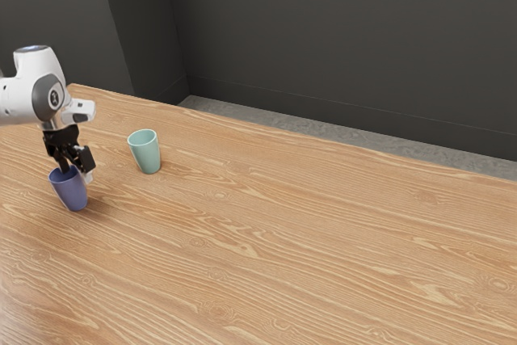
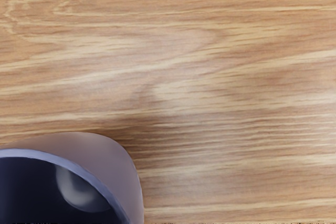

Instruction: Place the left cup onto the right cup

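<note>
Exterior view: purple cup (image 1: 70, 190), upright, on tabletop (image 1: 283, 224); gripper (image 1: 73, 171) fingers open at its rim. Teal cup (image 1: 145, 151) upright, nearby, apart, twd exterior view's right.

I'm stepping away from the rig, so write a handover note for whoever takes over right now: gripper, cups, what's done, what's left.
Gripper: open at the rim of the purple plastic cup, which is upright.
Teal plastic cup: upright on the wooden table, apart from the purple one, toward the exterior view's right.
Done: gripper brought to the purple cup, not yet grasped.
Left: grasp the purple cup, carry it over and set it onto the teal cup, then release.
</note>
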